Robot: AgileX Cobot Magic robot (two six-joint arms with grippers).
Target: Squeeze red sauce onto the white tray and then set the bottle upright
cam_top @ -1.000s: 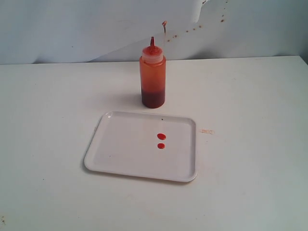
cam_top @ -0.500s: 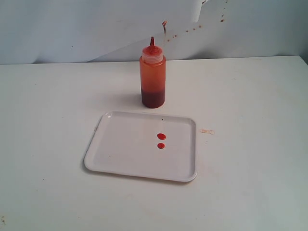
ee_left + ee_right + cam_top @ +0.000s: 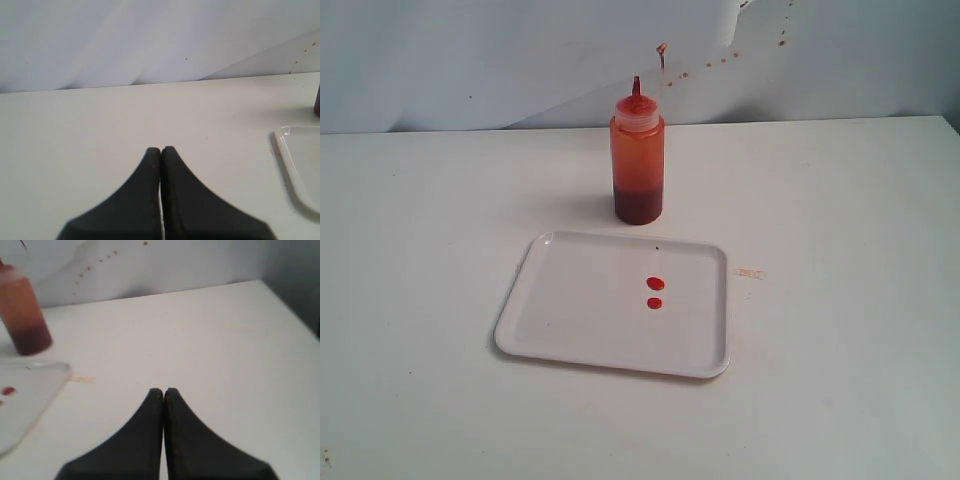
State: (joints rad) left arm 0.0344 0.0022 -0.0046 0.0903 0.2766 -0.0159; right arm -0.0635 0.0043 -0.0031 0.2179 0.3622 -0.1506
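Note:
The bottle (image 3: 638, 160) stands upright on the table behind the white tray (image 3: 580, 310), its lower part filled dark red; it also shows in the right wrist view as the bottle (image 3: 22, 315). Two round drops of red sauce (image 3: 655, 284) lie on the tray right of its middle, both drops (image 3: 8, 390) visible from the right wrist. A corner of the tray (image 3: 300, 165) shows in the left wrist view. My left gripper (image 3: 161, 149) and right gripper (image 3: 163, 390) are both shut on nothing, apart from bottle and tray. Neither arm appears in the exterior view.
A small pale scrap (image 3: 750, 272) lies on the white table (image 3: 840, 200) just right of the tray. Red-brown specks dot the back wall (image 3: 720, 58) above the bottle. The table's right edge (image 3: 295, 310) shows in the right wrist view.

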